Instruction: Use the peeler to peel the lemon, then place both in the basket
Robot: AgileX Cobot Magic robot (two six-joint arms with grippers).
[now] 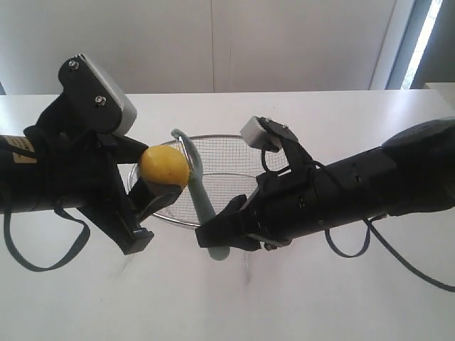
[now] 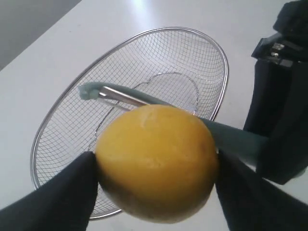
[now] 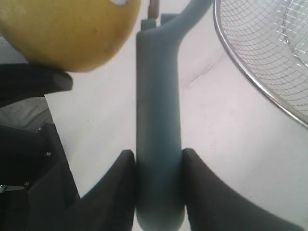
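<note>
White tabletop (image 1: pixel 320 298) carries the wire-mesh basket (image 1: pixel 229 137), with both arms meeting over its near rim. Left claw (image 1: pixel 146 176) is clamped on the yellow lemon (image 1: pixel 165 165), held clear of the tabletop. Right claw (image 1: pixel 226 229) is clamped on the handle of the teal peeler (image 1: pixel 200 188), whose blade end lies just beside the lemon; whether they touch is unclear.

Lab-like test room: white table (image 1: pixel 320 305), plain white wall (image 1: pixel 284 42), window (image 1: pixel 429 32).
</note>
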